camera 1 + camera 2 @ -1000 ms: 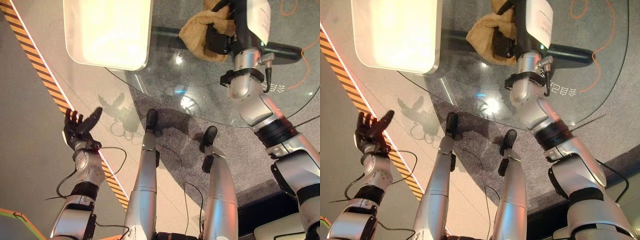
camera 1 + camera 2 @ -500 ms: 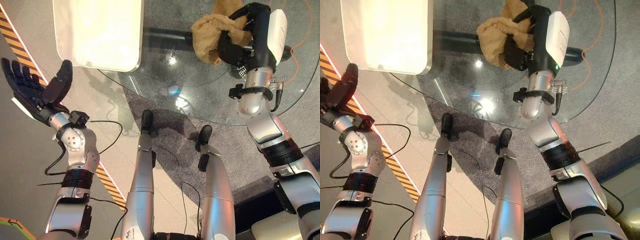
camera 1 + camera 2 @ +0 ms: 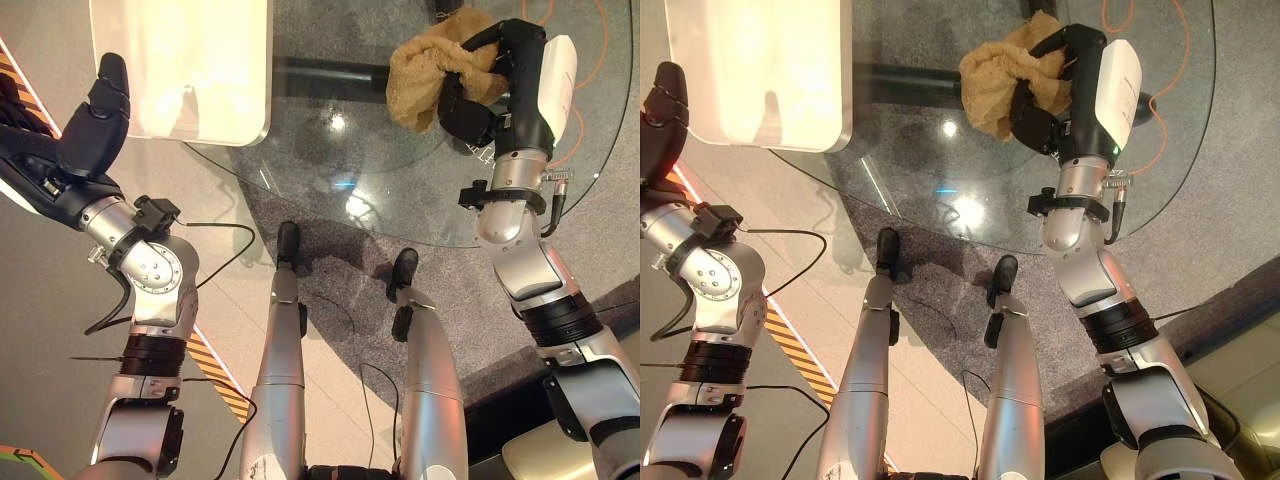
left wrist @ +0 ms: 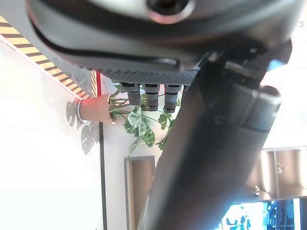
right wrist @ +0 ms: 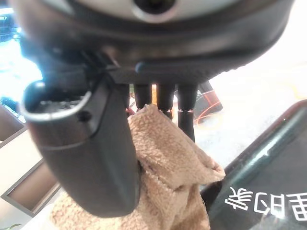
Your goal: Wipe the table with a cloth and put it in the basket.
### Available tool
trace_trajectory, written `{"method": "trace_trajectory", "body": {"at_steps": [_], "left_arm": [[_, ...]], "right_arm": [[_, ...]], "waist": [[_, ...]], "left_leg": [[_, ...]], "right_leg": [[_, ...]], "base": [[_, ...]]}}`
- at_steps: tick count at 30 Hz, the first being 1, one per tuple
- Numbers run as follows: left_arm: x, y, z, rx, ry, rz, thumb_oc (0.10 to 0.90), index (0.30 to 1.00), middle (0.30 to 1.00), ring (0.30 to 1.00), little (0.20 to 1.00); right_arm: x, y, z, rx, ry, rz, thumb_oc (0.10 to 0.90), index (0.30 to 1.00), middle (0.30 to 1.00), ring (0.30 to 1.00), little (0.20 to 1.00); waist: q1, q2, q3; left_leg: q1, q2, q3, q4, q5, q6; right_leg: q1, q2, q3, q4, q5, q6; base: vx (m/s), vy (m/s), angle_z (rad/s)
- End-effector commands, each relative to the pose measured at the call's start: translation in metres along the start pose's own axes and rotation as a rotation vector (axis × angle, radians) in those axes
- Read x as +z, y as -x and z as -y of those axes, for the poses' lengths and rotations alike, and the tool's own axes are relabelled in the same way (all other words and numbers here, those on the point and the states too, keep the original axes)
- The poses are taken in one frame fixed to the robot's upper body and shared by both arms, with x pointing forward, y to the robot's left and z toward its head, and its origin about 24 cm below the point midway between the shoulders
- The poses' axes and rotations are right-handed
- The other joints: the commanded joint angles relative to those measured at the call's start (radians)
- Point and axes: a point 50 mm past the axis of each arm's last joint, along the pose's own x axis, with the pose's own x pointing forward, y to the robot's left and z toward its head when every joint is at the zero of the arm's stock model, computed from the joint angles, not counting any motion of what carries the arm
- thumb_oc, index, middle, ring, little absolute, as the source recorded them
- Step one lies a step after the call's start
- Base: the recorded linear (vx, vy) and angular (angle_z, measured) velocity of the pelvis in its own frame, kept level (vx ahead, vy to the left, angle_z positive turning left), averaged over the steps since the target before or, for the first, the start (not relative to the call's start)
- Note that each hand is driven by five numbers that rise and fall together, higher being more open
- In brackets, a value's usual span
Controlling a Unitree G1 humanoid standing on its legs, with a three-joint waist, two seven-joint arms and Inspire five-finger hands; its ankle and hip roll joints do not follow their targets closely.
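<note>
A tan cloth [image 3: 425, 75] hangs bunched over the far part of the round glass table [image 3: 400, 190]. My right hand [image 3: 495, 90] is shut on the cloth, with thumb and fingers curled round it; the right wrist view shows the cloth [image 5: 168, 167] pinched between them. My left hand [image 3: 70, 150] is raised at the left, open, with its fingers straight, beside the near corner of a white rectangular basket [image 3: 258, 90]. In the left wrist view the fingers [image 4: 146, 93] hold nothing.
A dark bar [image 3: 330, 80] runs under the glass top. An orange cable [image 3: 590, 70] loops inside the table's right edge. Black-and-yellow striped tape [image 3: 215, 365] crosses the floor at the left. The left wrist view shows a potted plant [image 4: 96, 108].
My left arm has swung up from low at the left to beside the white basket, hand still open. The right hand has turned and drawn the cloth up in its grip.
</note>
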Motion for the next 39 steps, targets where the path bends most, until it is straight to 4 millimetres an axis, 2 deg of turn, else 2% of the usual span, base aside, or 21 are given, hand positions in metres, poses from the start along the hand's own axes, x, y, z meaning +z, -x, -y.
{"method": "trace_trajectory", "body": {"at_steps": [1, 8, 13, 24, 31, 39], "left_arm": [[0.040, -0.018, 0.010, -0.079, 0.074, 0.250, 0.800, 0.900, 0.900, 0.900, 0.900], [0.046, -0.011, 0.023, -0.255, 0.061, 0.261, 0.800, 0.900, 0.900, 0.900, 0.900], [0.046, -0.009, 0.027, -0.302, 0.060, 0.258, 0.800, 0.900, 0.900, 0.900, 0.900], [0.045, -0.001, 0.057, -0.567, 0.085, 0.205, 0.800, 0.900, 0.900, 0.900, 0.900], [0.042, 0.006, 0.087, -0.733, 0.085, 0.182, 0.800, 0.900, 0.900, 0.900, 0.900], [0.034, 0.010, 0.104, -0.809, 0.075, 0.145, 0.800, 0.900, 0.900, 0.900, 0.900]], "right_arm": [[0.051, -0.015, 0.038, -0.197, -0.087, 0.269, 0.100, 0.300, 0.300, 0.300, 0.200], [0.060, -0.012, 0.047, -0.206, -0.103, 0.339, 0.100, 0.300, 0.300, 0.300, 0.200], [0.064, -0.012, 0.050, -0.211, -0.108, 0.358, 0.100, 0.300, 0.300, 0.300, 0.200], [0.083, -0.014, 0.062, -0.228, -0.151, 0.455, 0.100, 0.300, 0.300, 0.300, 0.200], [0.098, -0.016, 0.066, -0.230, -0.180, 0.520, 0.100, 0.300, 0.300, 0.300, 0.200], [0.110, -0.019, 0.068, -0.228, -0.220, 0.573, 0.100, 0.300, 0.300, 0.300, 0.200]], "waist": [[0.000, -0.009, -0.023], [-0.005, -0.006, -0.023], [-0.007, -0.007, -0.023], [-0.026, -0.018, -0.023], [-0.046, -0.024, -0.023], [-0.062, -0.028, -0.023]], "left_leg": [[0.083, -0.125, 0.112, -0.003, -0.087, 0.130], [0.094, -0.123, 0.119, -0.008, -0.085, 0.130], [0.095, -0.122, 0.121, -0.006, -0.085, 0.131], [0.105, -0.112, 0.131, 0.001, -0.085, 0.131], [0.112, -0.105, 0.141, -0.001, -0.085, 0.130], [0.124, -0.096, 0.149, -0.003, -0.088, 0.126]], "right_leg": [[0.085, 0.165, -0.005, -0.130, 0.050, -0.044], [0.093, 0.166, -0.001, -0.131, 0.050, -0.042], [0.093, 0.167, 0.001, -0.128, 0.050, -0.042], [0.099, 0.176, 0.014, -0.119, 0.056, -0.039], [0.102, 0.179, 0.025, -0.122, 0.061, -0.035], [0.110, 0.181, 0.035, -0.124, 0.060, -0.033]], "base": [[0.00, 0.000, 0.00], [0.00, 0.000, 0.00], [0.01, 0.001, 0.00], [0.00, 0.000, 0.00], [0.00, 0.004, -0.01], [0.00, 0.000, 0.00]]}}
